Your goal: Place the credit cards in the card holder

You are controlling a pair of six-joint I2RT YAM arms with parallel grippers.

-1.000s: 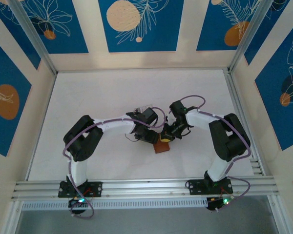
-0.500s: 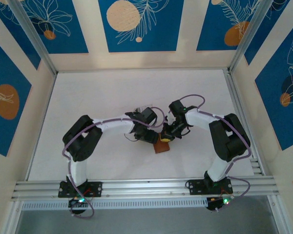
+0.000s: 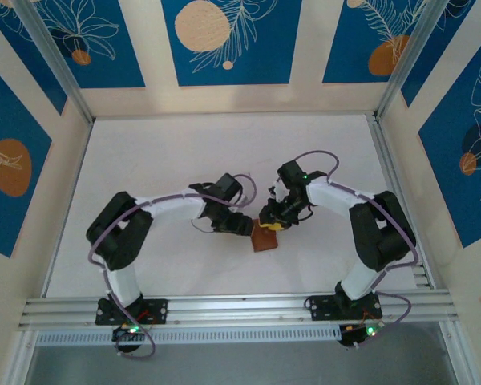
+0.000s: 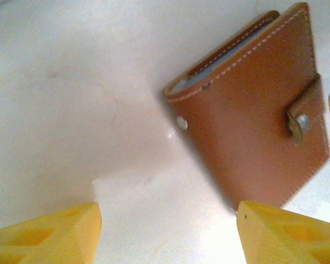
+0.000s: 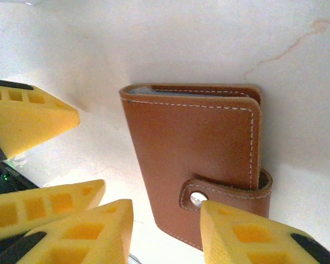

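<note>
Bright, even overhead light; soft shadows; wrist views blurred, glare-washed.

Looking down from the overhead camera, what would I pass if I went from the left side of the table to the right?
left arm → card holder → right arm

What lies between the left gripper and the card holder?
Bare white table, nothing else, as the left wrist view shows. The left gripper stands open; the closed card holder lies just beyond it, one corner near a fingertip.
</note>
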